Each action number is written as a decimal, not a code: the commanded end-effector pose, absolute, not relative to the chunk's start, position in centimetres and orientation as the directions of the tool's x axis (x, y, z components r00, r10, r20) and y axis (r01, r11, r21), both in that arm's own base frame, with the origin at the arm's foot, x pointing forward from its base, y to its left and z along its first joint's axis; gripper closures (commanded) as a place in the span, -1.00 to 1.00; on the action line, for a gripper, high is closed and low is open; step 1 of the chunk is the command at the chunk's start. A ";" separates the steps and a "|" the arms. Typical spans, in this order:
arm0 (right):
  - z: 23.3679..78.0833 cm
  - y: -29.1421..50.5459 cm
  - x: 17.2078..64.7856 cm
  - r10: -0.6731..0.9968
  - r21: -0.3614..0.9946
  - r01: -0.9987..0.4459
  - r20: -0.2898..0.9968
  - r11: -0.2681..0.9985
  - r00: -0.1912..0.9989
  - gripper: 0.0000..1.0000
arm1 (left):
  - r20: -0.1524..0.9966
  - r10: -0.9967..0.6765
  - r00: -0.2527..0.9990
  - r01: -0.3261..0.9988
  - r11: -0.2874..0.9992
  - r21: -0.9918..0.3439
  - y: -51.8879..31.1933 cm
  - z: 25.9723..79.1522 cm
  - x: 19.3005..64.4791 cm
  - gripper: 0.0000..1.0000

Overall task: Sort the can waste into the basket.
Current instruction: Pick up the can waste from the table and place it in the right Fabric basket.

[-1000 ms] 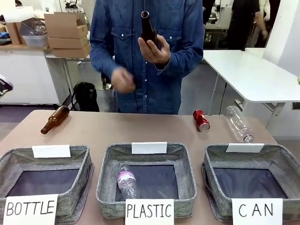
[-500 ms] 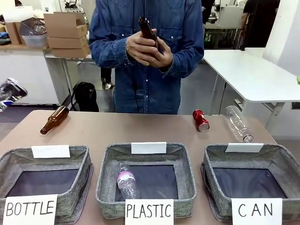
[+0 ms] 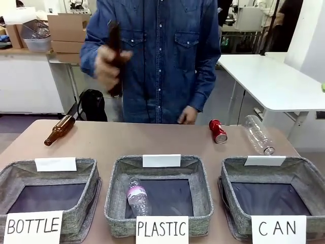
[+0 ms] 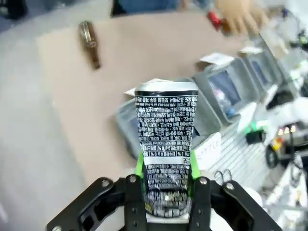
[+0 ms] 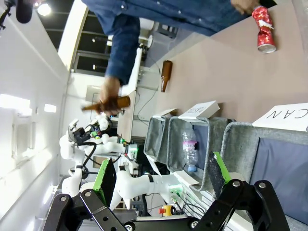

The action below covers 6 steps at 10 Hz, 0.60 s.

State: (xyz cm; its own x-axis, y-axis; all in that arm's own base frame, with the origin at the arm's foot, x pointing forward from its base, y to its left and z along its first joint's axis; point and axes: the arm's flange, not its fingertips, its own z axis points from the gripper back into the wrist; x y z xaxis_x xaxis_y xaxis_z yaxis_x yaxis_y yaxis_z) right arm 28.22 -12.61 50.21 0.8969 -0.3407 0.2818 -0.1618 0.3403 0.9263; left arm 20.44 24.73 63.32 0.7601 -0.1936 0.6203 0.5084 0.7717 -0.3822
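A black can (image 4: 166, 144) with pale print stands upright between the green pads of my left gripper (image 4: 166, 166), which is shut on it high above the table's left end. The shiny red can (image 3: 218, 130) lies on its side at the far right of the table, and appears as the red can (image 5: 262, 29) in the right wrist view. The grey basket (image 3: 304, 170) marked CAN sits at the near right, with nothing in it. My right gripper (image 5: 161, 173) hangs open beside that basket (image 5: 240, 144), holding nothing.
A person across the table holds a brown bottle (image 3: 114, 51) up in one hand; the other hand (image 3: 188, 116) is low, near the red can. Another brown bottle (image 3: 59, 129) lies far left and a clear plastic bottle (image 3: 259, 134) far right. The PLASTIC basket (image 3: 114, 188) holds a bottle.
The person swung the brown bottle from chest height to picture left in one hand and dropped the other hand toward the table. The dark shape at the left edge has left the front view.
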 end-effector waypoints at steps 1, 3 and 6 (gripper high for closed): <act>50.3 -12.6 28.5 -0.343 0.924 -0.196 0.310 0.328 0.887 -1.00 | 0.653 0.008 0.758 0.384 0.803 -0.456 30.7 64.6 18.6 0.26; 50.3 -12.6 28.5 -0.343 0.924 -0.196 0.310 0.328 0.887 -1.00 | 0.659 0.135 0.740 0.324 0.788 -0.524 33.4 63.6 16.5 0.26; 50.3 -12.6 28.5 -0.343 0.924 -0.196 0.310 0.328 0.887 -1.00 | 0.669 0.120 0.733 0.357 0.770 -0.529 33.1 63.2 16.4 0.26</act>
State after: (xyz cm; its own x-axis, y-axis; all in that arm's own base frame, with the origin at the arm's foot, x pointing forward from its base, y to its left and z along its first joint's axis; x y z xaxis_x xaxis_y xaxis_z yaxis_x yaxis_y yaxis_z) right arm 28.22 -12.61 50.21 0.8970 -0.3406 0.2819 -0.1618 0.3404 0.9262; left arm 16.20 34.04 63.18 0.7382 0.1428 0.6592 0.3266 0.7795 -0.5346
